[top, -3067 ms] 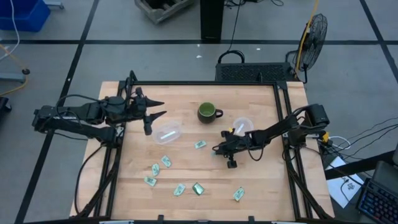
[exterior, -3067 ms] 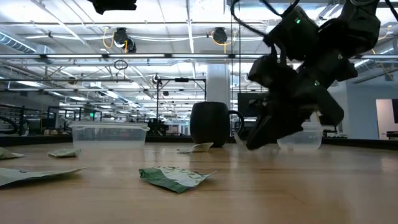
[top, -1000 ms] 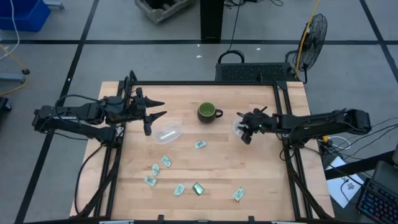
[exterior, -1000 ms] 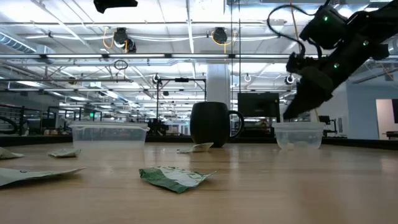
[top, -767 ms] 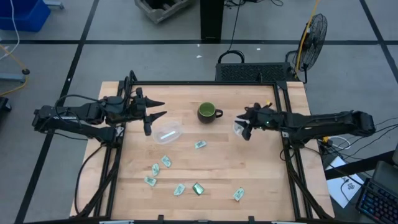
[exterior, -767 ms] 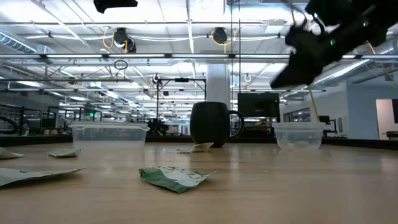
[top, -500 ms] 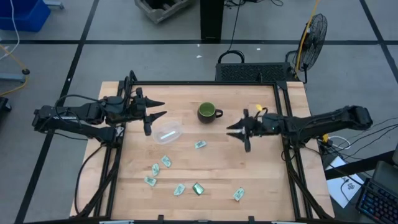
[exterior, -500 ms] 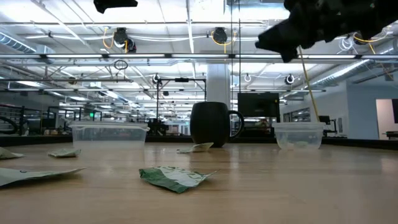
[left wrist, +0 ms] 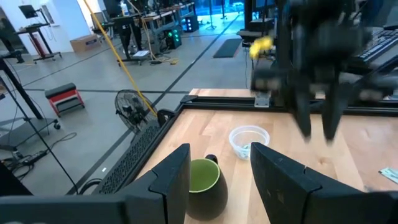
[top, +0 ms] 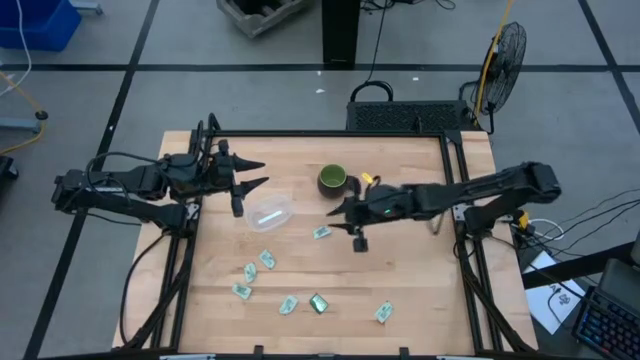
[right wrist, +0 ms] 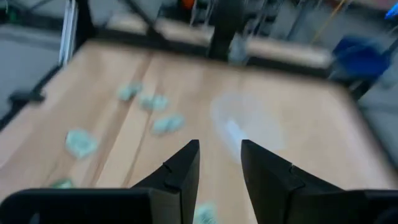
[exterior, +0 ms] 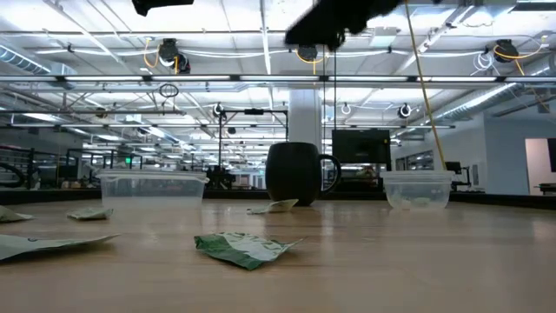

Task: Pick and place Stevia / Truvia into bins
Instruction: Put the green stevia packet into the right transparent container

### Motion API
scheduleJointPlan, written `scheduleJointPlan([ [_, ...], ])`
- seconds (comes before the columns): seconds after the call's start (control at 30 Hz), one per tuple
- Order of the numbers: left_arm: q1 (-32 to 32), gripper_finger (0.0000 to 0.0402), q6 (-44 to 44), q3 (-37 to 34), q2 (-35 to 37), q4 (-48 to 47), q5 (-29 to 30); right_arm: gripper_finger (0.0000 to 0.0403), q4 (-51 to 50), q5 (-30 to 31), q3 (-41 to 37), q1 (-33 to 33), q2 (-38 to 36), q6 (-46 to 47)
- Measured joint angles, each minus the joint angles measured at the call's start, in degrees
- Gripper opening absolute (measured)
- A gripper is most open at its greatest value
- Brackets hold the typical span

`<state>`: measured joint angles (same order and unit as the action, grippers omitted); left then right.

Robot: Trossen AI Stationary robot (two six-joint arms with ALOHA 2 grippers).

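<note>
Packets of Stevia / Truvia lay scattered over the lower middle of the high view: 1 beside the other at the left (top: 250, 271) and (top: 267, 258), 1 lower left (top: 241, 291), 1 pale (top: 288, 304) next to 1 darker green (top: 318, 303), 1 at the lower right (top: 383, 312), and 1 just under the mug, near centre (top: 321, 232).

At the left of that view, the left gripper (top: 252, 174) hung over the table's (top: 300, 160) upper left edge, its fingers parted and holding nothing. Just to its lower right sat 1 clear bin (top: 268, 214), with a pale strip inside.

In the centre, the dark green mug (top: 333, 181) stood upright. Immediately right of it and slightly lower, the right gripper (top: 345, 224) reached in from the right side, high above the table; its fingers stood apart with nothing between them in the right wrist view (right wrist: 221, 165).

The 2nd bin (exterior: 418, 189) showed at the right of the low view, well apart from the mug, with something pale at its bottom.
</note>
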<state>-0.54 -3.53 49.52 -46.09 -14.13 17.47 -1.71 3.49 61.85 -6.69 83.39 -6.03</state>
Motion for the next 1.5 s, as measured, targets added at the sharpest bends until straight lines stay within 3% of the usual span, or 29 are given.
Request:
scheduleJointPlan([
  [0.27,0.0,0.0175,0.0,0.0,0.0,-0.3,-0.1,0.011,11.6,0.9,-6.0,2.0,14.7,-2.4],
  [0.57,0.0,0.0175,0.0,0.0,0.0,-0.3,-2.6,0.011,12.3,-3.8,-6.0,4.9,23.9,3.4],
  [0.97,0.0,0.0175,0.0,0.0,0.0,-0.3,-2.6,0.0114,18.6,-1.8,-6.0,5.4,26.5,-2.2],
  [1.23,0.0,0.0175,-0.3,0.0,0.0,-0.2,-2.6,0.0172,21.2,-2.3,-5.9,5.3,26.5,-5.2],
  [1.4,0.0,0.0175,-0.3,0.0,0.0,-0.2,-2.6,0.0208,23.2,-8.0,-4.9,6.0,26.4,-5.3],
  [1.5,0.0,0.0175,-0.3,0.0,0.0,-0.2,-2.6,0.0221,23.5,-8.3,-4.9,6.9,26.4,-5.3],
])
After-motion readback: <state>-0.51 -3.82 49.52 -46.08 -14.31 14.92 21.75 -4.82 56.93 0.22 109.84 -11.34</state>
